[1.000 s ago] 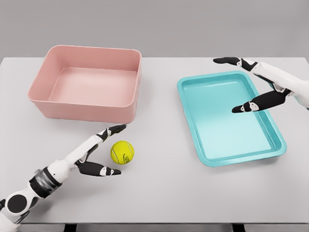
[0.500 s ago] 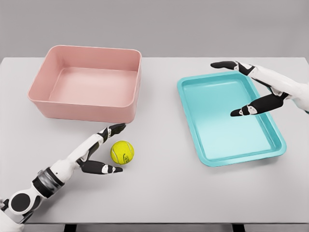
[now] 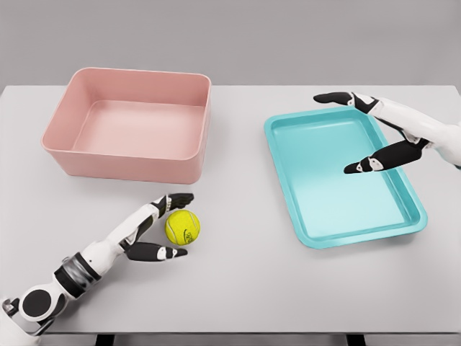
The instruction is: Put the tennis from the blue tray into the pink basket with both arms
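While fingers cup tennis ball (image 3: 182, 227) loosely | left hand (image 3: 148, 231) ungripped | ball logo unreadable | right hand (image 3: 382, 133) spread, empty

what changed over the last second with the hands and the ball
The left hand moved in on the tennis ball, its fingers now cupping it, not clearly gripping. The right hand shifted slightly left over the blue tray. Ball, tray and pink basket stayed put.

My left hand (image 3: 148, 231) and right hand (image 3: 385, 130) are white-shelled with black fingertips; a grey ribbed wrist ring sits behind the left.
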